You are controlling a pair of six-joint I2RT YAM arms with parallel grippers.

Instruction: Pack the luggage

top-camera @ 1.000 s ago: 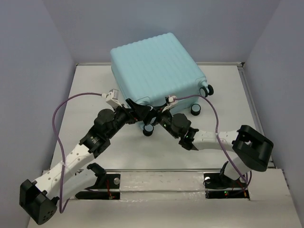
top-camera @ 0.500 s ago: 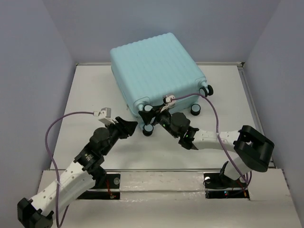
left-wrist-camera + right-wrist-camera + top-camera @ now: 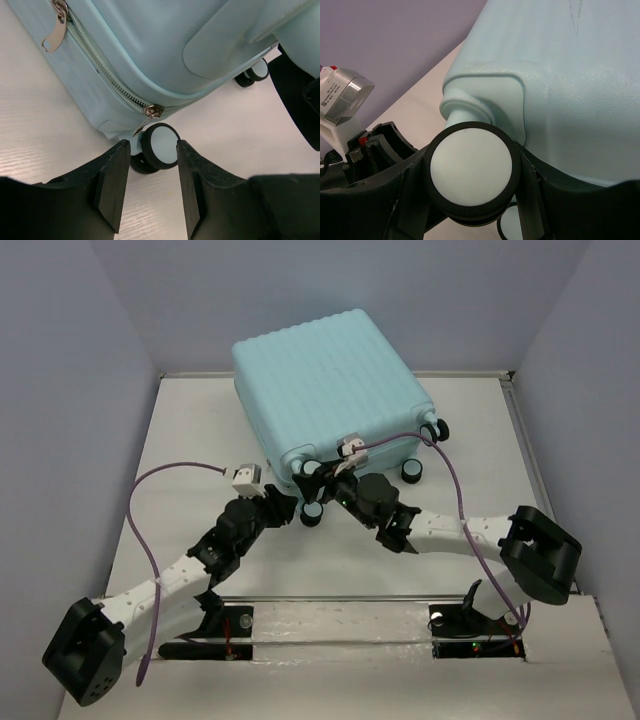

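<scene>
Luggage (image 3: 325, 390) zipped shut, pale mint ribbed shell, black-and-white wheels (image 3: 411, 471)

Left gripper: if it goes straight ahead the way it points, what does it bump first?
The left gripper would probably meet the black-and-white wheel first, just ahead of its fingertips at the luggage corner; depth is hard to judge.

The luggage (image 3: 325, 380) lies at the back of the counter (image 3: 195, 445), wheeled end toward the arms. Now the left gripper (image 3: 151, 167) straddles the nearest wheel (image 3: 164, 152). Just behind it, the right gripper (image 3: 470, 200) has the next wheel (image 3: 471, 172) between its fingers.
</scene>
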